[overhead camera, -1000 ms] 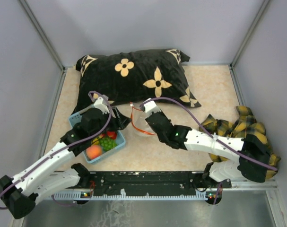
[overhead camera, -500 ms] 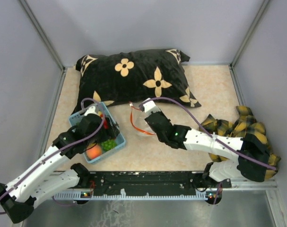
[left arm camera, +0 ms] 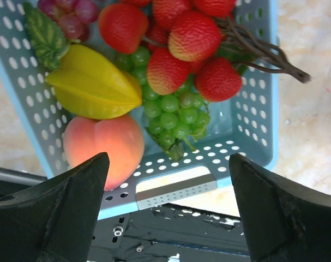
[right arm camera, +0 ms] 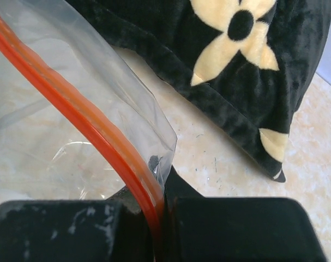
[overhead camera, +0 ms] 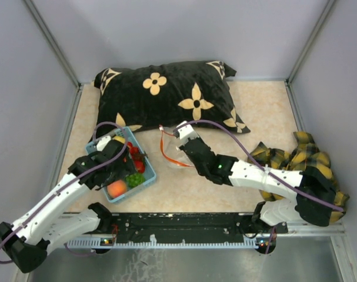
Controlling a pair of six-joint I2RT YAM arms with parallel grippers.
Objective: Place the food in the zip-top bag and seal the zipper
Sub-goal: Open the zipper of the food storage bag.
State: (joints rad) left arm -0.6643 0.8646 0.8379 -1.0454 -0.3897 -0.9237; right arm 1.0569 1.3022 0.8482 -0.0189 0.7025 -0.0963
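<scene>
The left arm (overhead camera: 54,205) rises from its near-left base and reaches far and rightward, its wrist bent downward. The left gripper (left arm camera: 166,166) points down with its jaws spread wide, holding nothing. The right arm (overhead camera: 254,174) stretches low from the near right toward the left, and the right gripper (right arm camera: 161,215) is clamped tight on the zipper (right arm camera: 89,128).

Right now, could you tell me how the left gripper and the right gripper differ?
The left gripper is open and empty; the right gripper is shut on the zipper of the zip-top bag. The left hangs over the basket of food; the right sits near the pillow. Both are black.
</scene>
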